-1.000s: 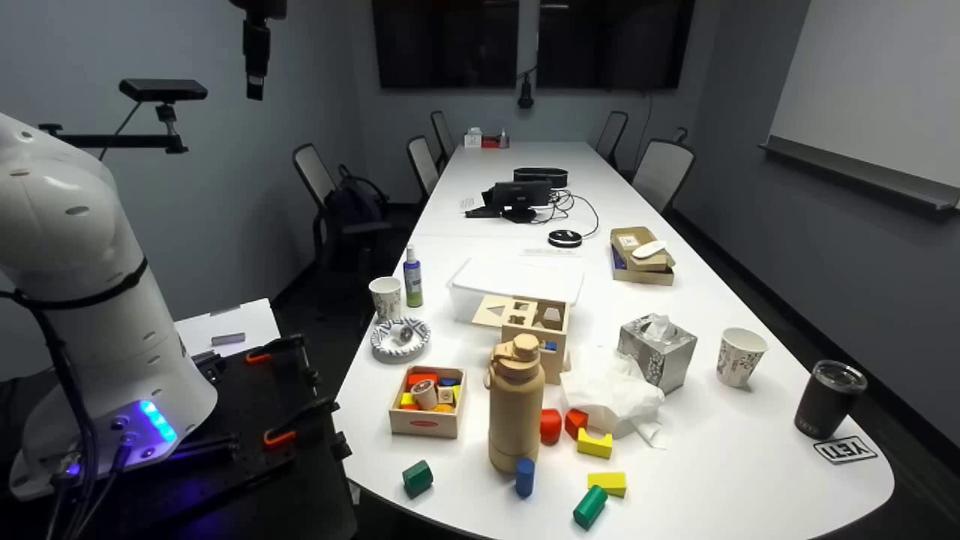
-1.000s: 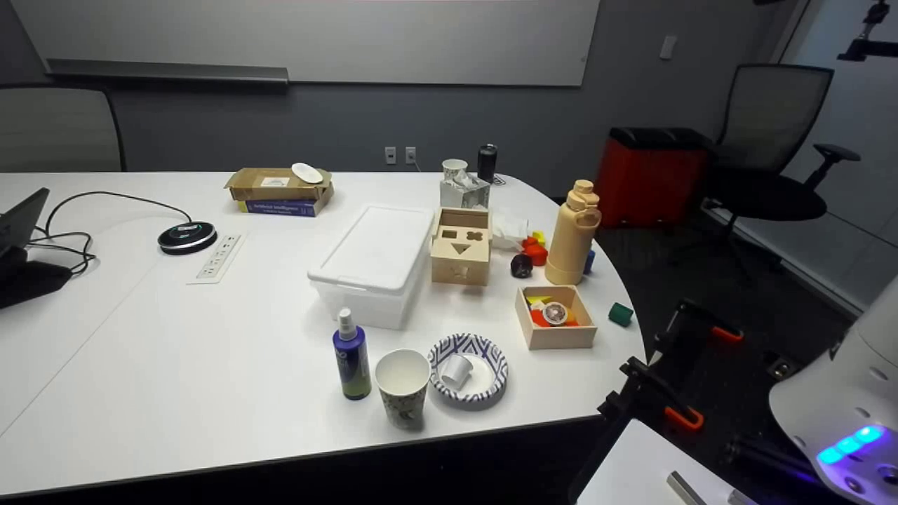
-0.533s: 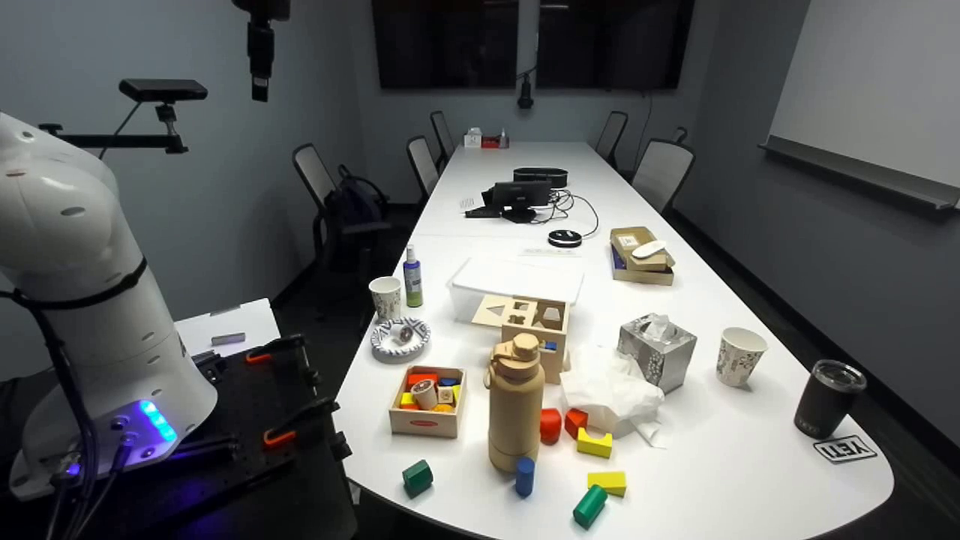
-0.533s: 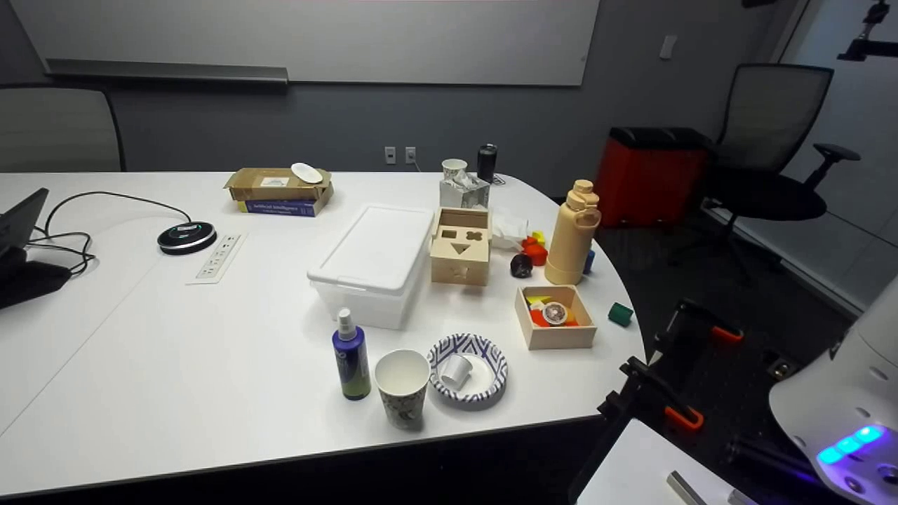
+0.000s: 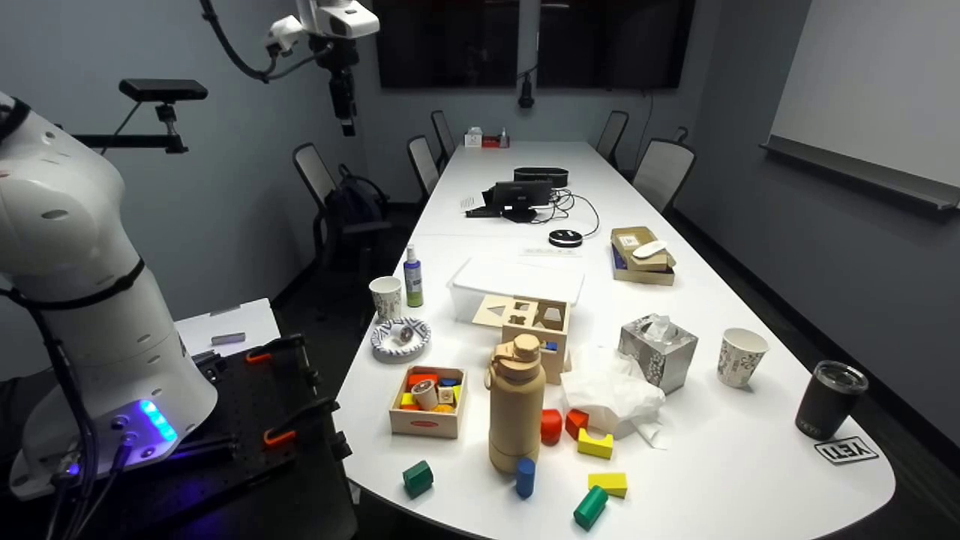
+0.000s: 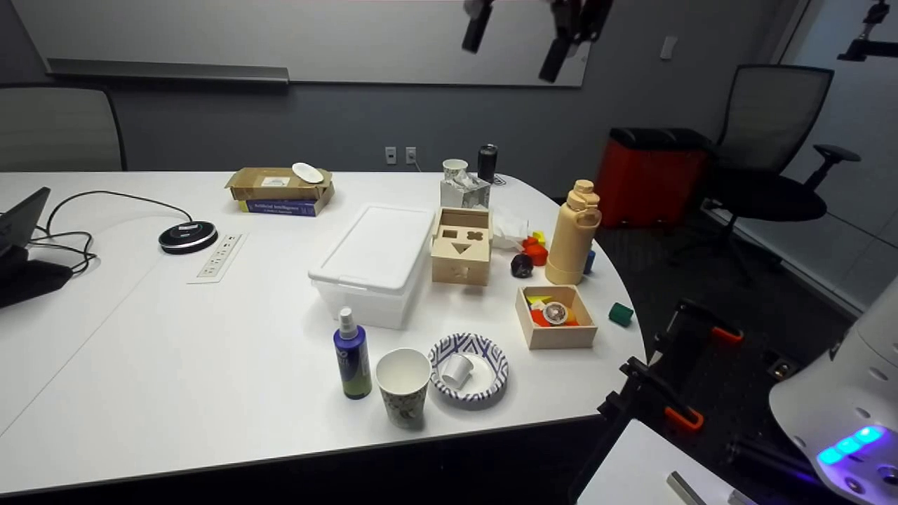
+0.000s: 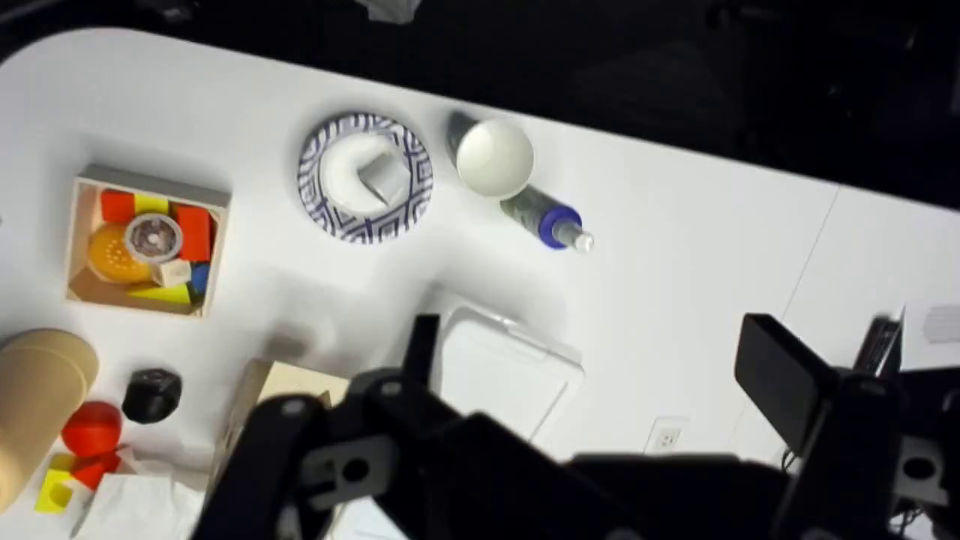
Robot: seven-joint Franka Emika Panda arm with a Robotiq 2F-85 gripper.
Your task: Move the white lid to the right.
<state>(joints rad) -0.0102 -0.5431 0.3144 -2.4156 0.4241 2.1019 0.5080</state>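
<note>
The white lid lies flat on a clear plastic box on the white table. The lid also shows in an exterior view and in the wrist view, where the gripper partly covers it. My gripper is high above the table, well apart from the lid. It also shows at the upper left of an exterior view. In the wrist view my gripper is wide open, with nothing between its fingers. The lid appears near the left finger there.
A wooden shape sorter stands beside the plastic box. A spray bottle, paper cup and bowl stand at the table's near edge. A tall tan bottle and tissue box stand nearby. A white oval object lies on cardboard boxes.
The arm has moved the gripper right and slightly down in an exterior view, further over the table. Its fingers have come into view at the top of an exterior view. The table objects have not moved.
</note>
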